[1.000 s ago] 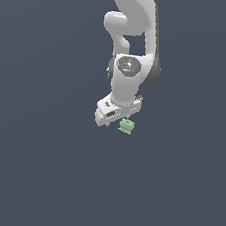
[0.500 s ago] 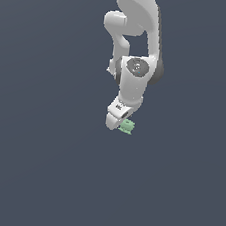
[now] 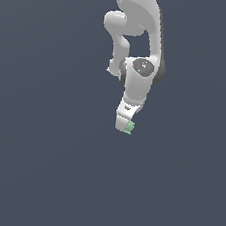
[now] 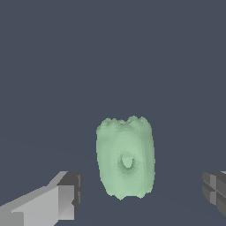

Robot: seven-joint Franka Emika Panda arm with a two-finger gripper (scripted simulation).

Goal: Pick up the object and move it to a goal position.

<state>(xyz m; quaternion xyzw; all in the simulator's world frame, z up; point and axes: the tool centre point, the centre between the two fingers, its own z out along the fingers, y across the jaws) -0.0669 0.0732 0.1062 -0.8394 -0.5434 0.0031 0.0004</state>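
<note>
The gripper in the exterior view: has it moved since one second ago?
Yes. The gripper has turned at the wrist and now hides more of the green figure, which kept its place in the frame.

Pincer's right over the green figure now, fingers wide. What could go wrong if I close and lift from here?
1. In the wrist view the green figure sits nearer one finger than the other, so closing may shove it sideways first.
2. Its lumpy surface could let it twist or slip in the pads.
3. In the exterior view the pincer hides most of it, so height above the floor is hard to judge.
</note>
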